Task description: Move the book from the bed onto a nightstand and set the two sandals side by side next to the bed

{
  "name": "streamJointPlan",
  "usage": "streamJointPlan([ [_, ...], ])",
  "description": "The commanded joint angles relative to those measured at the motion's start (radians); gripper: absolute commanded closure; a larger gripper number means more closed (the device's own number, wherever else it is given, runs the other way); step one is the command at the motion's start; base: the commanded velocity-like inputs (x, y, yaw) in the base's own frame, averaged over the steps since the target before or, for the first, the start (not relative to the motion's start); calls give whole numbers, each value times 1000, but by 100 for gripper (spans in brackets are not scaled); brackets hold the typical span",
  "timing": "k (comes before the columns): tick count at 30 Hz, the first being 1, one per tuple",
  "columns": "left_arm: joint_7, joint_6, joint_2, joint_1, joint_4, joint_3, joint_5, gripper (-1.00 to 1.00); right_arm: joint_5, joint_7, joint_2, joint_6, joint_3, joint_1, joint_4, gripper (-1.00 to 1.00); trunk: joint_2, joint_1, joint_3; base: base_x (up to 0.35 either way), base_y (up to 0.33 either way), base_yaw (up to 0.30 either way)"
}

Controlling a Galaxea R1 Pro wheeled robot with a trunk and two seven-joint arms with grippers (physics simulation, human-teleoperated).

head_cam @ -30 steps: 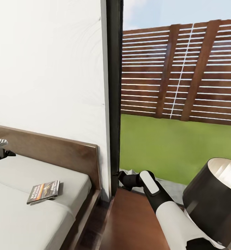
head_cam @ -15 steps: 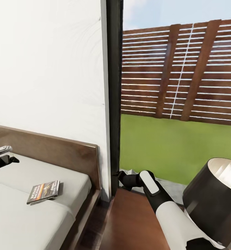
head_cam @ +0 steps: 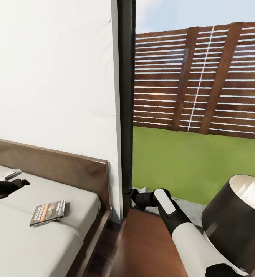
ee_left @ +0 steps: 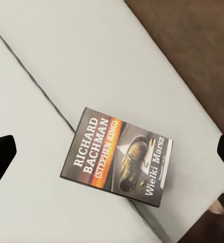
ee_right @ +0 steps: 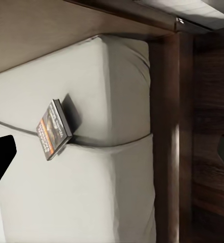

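Head view has the white wall [head_cam: 50, 69] as the biggest thing, then a tall black-framed window [head_cam: 125, 107] showing a slatted brown fence [head_cam: 204, 77] and green lawn [head_cam: 189, 161]. Next down in size is the bed [head_cam: 58, 165], dark wood headboard with a light-grey mattress [head_cam: 24, 231], sitting low at the left. To its right there's a glossy reddish-brown nightstand [head_cam: 146, 246] top, with a dark lampshade [head_cam: 235, 219] looming at the right edge. The right arm [head_cam: 181, 227] stretches over the nightstand toward the window corner, and its right gripper [head_cam: 134, 197] is in open air there; in the right wrist view the fingertips [ee_right: 0, 157] sit at opposite edges, so the jaws are spread wide with nothing between them. The left gripper [head_cam: 12, 185] hangs over the mattress near the headboard, a bit away from the book [head_cam: 48, 212]; left wrist view shows its dark fingertips [ee_left: 0, 157] far apart too, nothing held. The book lies flat on the mattress across the seam, close to the bed's nightstand-side edge, cover up. There's a small white part on the left gripper.
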Motion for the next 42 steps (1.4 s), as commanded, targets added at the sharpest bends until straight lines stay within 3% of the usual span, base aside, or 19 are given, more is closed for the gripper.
streamJointPlan([
  [1, 1, -10, 0, -1, 7, 8, 4, -100, -11, -10, 0, 1, 2, -1, -3, -100, -1, 0, -1, 0, 0, 0],
  [6, 25, -51, 2, -1, 28, 11, 46, -100, -12, -12, 0, 1, 8, -1, -19, -100, -1, 0, -1, 0, 0, 0],
  [15, 35, -78, 1, -1, 39, 28, 65, -100, -12, -15, 0, 2, 24, -3, -44, -100, -1, 0, -1, 0, 0, 0],
  [25, 37, -121, 7, 1, 57, 136, 85, -100, -15, -18, 0, 3, 52, -5, -88, -100, -1, 0, -1, 0, 0, 0],
  [31, 48, -193, 7, 2, 90, 164, 89, -100, -17, -23, 0, 2, 55, -6, -94, -100, -1, 0, -1, 0, 0, 0],
  [36, 97, -213, -3, 2, 108, 173, 92, -100, -17, -28, 0, -1, 56, -6, -95, -100, -1, 0, -1, 0, 0, 0],
  [42, 201, -219, -21, 2, 118, 195, 102, -100, -15, -32, 0, -8, 56, -6, -93, -100, -1, 0, -1, 0, 0, 0],
])
